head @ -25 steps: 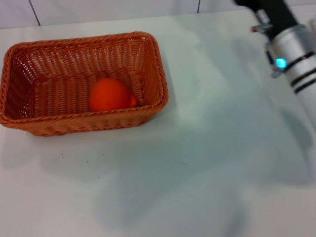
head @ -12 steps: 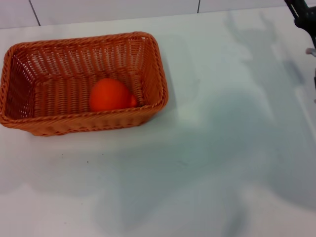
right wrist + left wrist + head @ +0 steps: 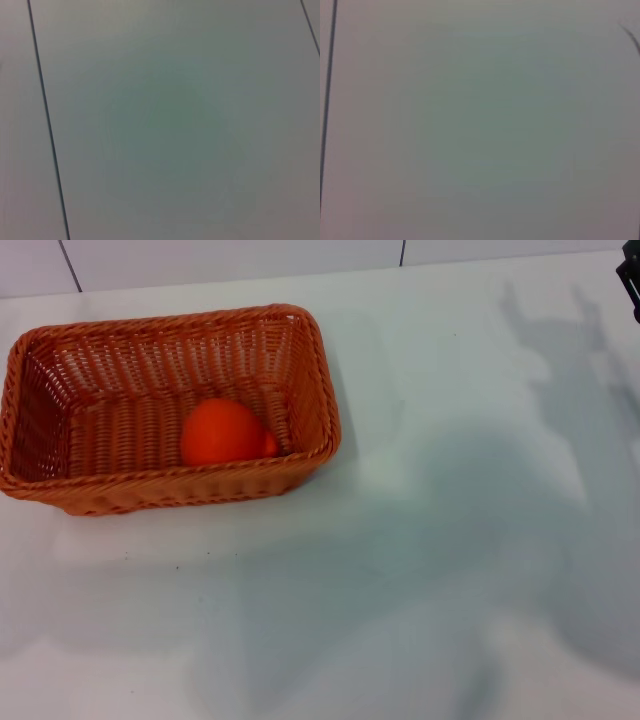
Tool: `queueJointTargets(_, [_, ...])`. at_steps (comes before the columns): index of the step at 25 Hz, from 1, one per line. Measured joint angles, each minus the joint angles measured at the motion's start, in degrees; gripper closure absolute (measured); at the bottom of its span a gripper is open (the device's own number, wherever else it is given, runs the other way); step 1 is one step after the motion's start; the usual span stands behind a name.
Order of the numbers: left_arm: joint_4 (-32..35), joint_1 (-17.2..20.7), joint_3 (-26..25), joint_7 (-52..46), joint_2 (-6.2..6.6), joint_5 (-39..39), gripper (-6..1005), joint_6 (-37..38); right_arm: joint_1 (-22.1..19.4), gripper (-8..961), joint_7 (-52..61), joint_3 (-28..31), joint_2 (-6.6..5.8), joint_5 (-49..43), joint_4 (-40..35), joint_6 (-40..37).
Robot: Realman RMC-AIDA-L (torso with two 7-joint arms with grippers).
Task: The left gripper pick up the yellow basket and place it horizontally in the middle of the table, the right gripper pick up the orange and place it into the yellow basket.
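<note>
The basket (image 3: 170, 492), an orange-brown woven rectangle, lies lengthwise on the white table (image 3: 450, 540), left of its middle in the head view. The orange (image 3: 222, 432) rests inside it, near the front wall and right of the basket's centre. Only a black sliver of my right gripper (image 3: 632, 278) shows at the far right edge, well away from the basket. My left gripper is out of view. Both wrist views show only a plain pale surface with thin dark seams.
Shadows of the arms fall across the right and front parts of the table. A tiled wall edge runs along the back.
My right arm has drawn back to the right, from well inside the head view to almost out of it. The basket and the orange have not moved.
</note>
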Motion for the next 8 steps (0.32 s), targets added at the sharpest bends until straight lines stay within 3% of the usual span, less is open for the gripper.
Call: queueJointTargets(8, [0.0, 0.4, -0.3, 0.1, 0.01, 0.0, 112, 0.1, -0.9, 6, 0.0, -0.3, 0.18, -0.1, 0.0, 0.9])
